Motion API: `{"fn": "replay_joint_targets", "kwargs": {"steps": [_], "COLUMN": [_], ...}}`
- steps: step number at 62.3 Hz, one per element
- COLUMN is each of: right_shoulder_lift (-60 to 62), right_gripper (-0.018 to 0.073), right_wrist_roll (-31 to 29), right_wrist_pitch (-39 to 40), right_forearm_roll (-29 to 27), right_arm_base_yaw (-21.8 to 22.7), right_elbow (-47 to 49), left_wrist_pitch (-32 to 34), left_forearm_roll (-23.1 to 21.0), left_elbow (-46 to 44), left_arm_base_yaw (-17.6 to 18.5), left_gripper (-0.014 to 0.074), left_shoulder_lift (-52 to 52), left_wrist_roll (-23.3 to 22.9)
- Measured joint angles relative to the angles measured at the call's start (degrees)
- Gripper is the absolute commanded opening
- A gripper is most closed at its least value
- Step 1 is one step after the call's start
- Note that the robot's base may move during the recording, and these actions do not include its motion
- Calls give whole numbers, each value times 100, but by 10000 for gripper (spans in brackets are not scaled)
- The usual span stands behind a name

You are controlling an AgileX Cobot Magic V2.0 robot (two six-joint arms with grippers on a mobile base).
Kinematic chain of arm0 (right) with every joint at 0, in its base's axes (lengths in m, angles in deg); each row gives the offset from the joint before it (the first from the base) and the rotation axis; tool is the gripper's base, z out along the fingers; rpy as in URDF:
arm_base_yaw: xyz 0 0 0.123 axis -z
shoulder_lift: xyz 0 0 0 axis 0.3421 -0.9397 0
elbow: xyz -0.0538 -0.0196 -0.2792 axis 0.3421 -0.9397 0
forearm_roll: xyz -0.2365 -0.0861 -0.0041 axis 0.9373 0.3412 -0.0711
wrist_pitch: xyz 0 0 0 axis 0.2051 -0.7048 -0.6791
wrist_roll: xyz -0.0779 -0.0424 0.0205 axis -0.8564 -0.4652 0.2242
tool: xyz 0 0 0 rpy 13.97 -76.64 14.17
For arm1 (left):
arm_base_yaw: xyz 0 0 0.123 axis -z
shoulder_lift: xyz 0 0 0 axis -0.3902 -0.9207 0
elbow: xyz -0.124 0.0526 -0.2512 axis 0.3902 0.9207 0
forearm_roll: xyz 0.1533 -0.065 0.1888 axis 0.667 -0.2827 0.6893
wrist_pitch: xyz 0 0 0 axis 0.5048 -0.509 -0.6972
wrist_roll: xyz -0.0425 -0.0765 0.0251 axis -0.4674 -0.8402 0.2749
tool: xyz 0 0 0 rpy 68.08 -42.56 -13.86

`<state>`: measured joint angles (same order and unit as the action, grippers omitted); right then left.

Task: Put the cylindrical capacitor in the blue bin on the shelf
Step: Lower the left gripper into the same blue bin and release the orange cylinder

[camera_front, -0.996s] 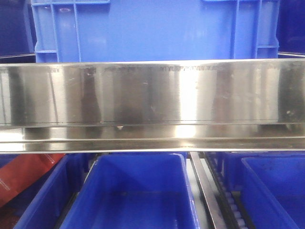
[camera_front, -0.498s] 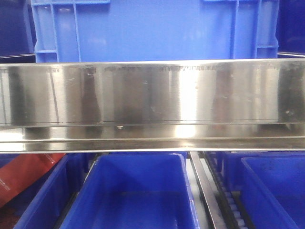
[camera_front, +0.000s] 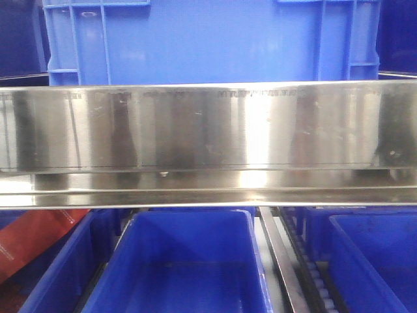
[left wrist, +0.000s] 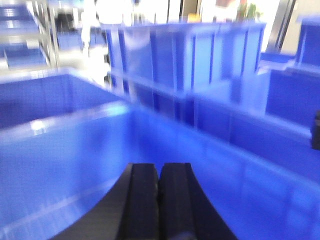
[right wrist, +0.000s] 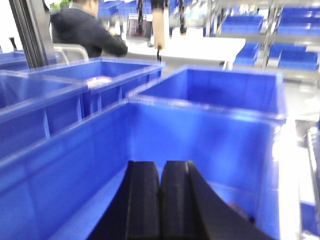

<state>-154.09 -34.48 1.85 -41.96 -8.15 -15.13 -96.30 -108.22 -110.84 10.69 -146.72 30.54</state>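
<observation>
The shelf's broad steel front rail spans the front view, which shows neither gripper. A large blue bin stands above it and an open blue bin below it. My left gripper is shut with nothing between its fingers, held over the inside of a blue bin. My right gripper is also shut and empty, over another blue bin. A small dark grey thing lies on that bin's floor right of the fingers. I cannot tell whether it is the cylindrical capacitor.
More blue bins flank the lower one at left and right, with a steel divider and a roller track between. A red object lies at lower left. A person in a dark jacket stands behind the bins.
</observation>
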Motion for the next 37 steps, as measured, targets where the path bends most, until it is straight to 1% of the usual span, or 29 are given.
{"fn": "replay_joint_targets", "kwargs": {"steps": [7,13,20,26,37], "right_shoulder_lift": [343,712,1211,1782,2920], "right_gripper": [-165,-165,-165,-165,-165], "right_wrist_roll": [0,0,0,0,0], "right_wrist_pitch": [3,3,3,93,389], "right_forearm_roll": [0,-10,-10,-21,-21], "right_arm_base_yaw": [0,0,0,0,0], "right_elbow": [-187,-556,-1192,-1940,-3312], "left_wrist_pitch": [101,298,585,859,1058], "left_forearm_roll": [0,0,-10,-164,-328], "left_elbow": [161,565,1299,2162,3522], "left_arm_base_yaw": [0,0,0,0,0], "left_gripper": [-111,-111,-111,-111,-111], "left_shoulder_lift": [250,596,1043,1618,2750], "left_wrist_roll": [0,0,11,11,11]}}
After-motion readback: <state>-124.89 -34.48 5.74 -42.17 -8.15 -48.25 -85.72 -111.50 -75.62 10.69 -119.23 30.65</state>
